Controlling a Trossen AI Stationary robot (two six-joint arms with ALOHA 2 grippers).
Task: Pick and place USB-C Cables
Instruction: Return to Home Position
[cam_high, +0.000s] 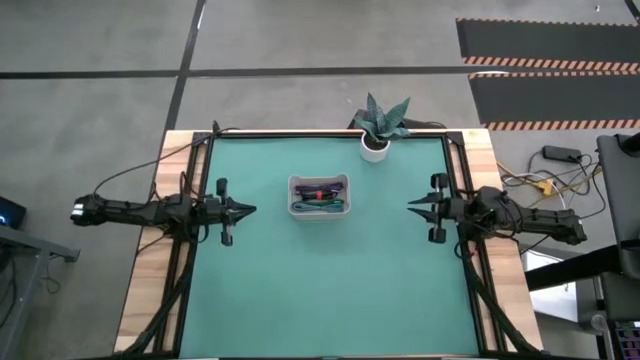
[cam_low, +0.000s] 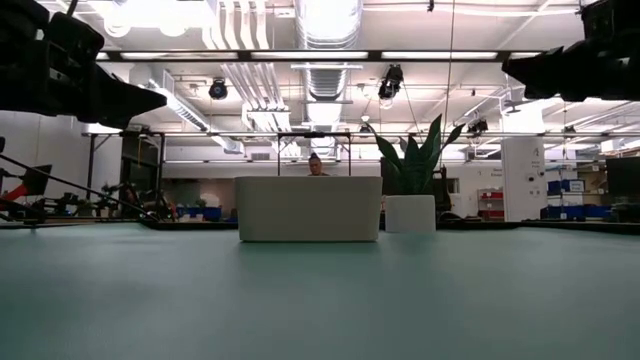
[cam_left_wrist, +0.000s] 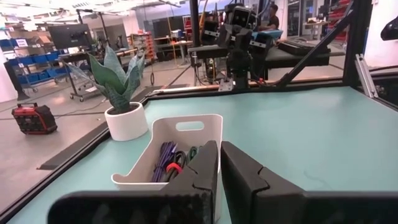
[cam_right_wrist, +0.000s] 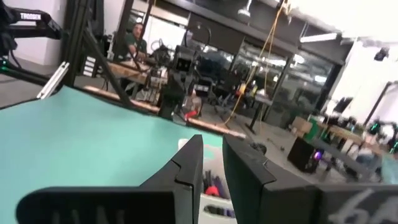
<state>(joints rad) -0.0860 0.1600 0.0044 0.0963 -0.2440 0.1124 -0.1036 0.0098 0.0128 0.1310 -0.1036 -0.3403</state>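
You have left fingers (cam_high: 249, 209) and right fingers (cam_high: 412, 204) closed on nothing, with the white plastic bin (cam_high: 319, 178) of coloured bundled cables (cam_high: 320, 193) between them.

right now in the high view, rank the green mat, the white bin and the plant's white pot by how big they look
1. green mat, by far the largest
2. white bin, clearly smaller
3. white pot, smallest, though the leaves above it spread nearly as wide as the bin
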